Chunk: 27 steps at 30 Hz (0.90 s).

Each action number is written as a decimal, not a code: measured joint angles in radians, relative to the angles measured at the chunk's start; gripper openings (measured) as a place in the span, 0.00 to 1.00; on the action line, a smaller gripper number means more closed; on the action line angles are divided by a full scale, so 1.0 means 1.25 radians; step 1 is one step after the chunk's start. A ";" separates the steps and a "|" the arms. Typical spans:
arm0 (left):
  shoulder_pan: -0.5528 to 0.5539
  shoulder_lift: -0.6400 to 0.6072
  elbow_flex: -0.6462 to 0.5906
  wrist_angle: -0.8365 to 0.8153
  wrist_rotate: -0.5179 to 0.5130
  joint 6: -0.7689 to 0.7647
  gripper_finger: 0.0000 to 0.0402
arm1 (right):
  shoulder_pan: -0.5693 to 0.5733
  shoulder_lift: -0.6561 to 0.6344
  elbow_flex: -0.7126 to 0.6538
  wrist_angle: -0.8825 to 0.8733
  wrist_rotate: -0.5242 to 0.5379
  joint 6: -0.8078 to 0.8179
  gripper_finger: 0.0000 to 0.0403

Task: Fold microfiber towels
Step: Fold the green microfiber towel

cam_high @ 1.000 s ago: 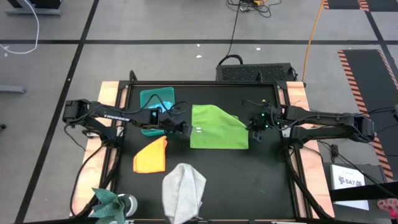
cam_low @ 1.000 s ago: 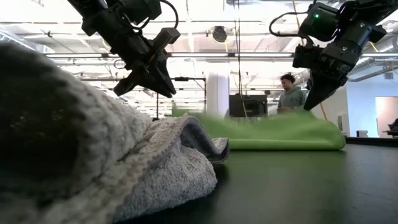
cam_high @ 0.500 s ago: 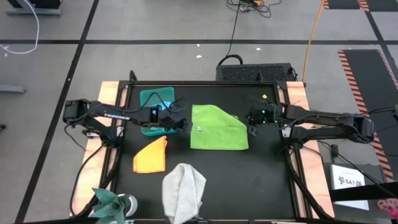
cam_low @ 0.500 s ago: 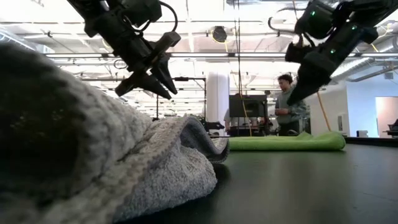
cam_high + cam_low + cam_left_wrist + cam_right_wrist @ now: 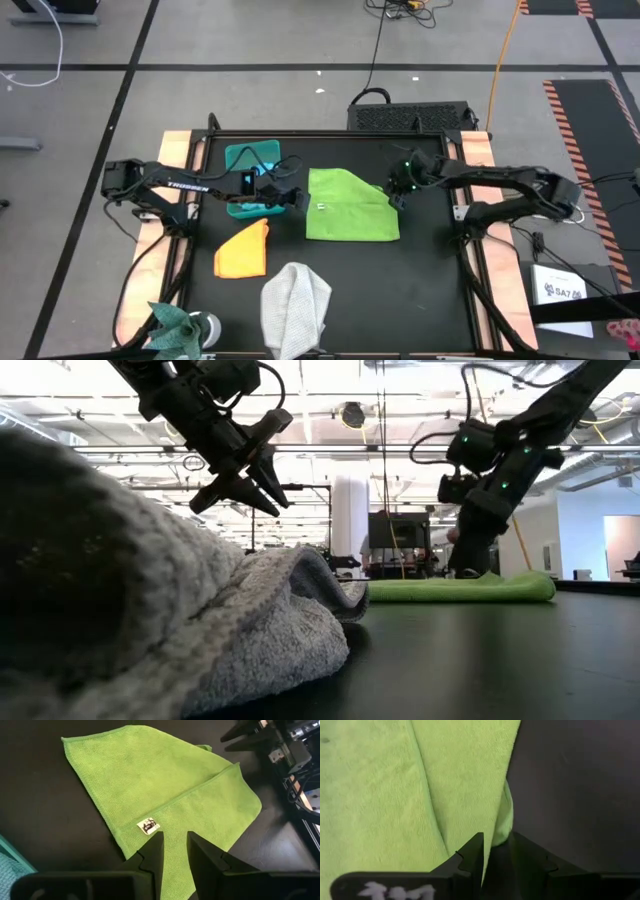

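Note:
The lime green towel (image 5: 350, 205) lies flat mid-table, folded over along a slanting line, with a small white label (image 5: 148, 825) near its left edge. My left gripper (image 5: 298, 199) hangs in the air above that left edge (image 5: 250, 495), its fingers a narrow gap apart and empty. My right gripper (image 5: 392, 197) is low at the towel's far right corner (image 5: 465, 565), also with a narrow gap; the towel's edge (image 5: 504, 815) runs just ahead of its fingertips. An orange towel (image 5: 243, 250) and a crumpled grey towel (image 5: 295, 305) lie nearer the front. My right gripper points down at the green towel's right edge (image 5: 504, 815). I cannot tell whether its fingertips touch the cloth.
A teal bin (image 5: 250, 160) stands at the far left, under my left arm. The grey towel (image 5: 150, 610) fills the low view's left. A teal-green thing (image 5: 175, 320) sits beyond the table's near left corner. Bare black table shows at the near right.
The green towel, partly raised a second ago, has settled flat on the table. My right gripper has gone toward the table's far left and down to the towel's far right corner, and its arm has swung toward the far edge.

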 joint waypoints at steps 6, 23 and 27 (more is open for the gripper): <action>0.000 0.000 0.000 0.001 0.000 0.000 0.21 | -0.038 0.067 0.000 0.026 -0.076 0.014 0.21; 0.000 0.000 0.000 0.019 0.000 0.000 0.21 | -0.077 0.088 0.000 0.059 -0.101 0.004 0.21; 0.000 0.000 0.000 0.020 0.000 0.000 0.21 | -0.077 0.117 0.000 0.062 -0.113 0.003 0.21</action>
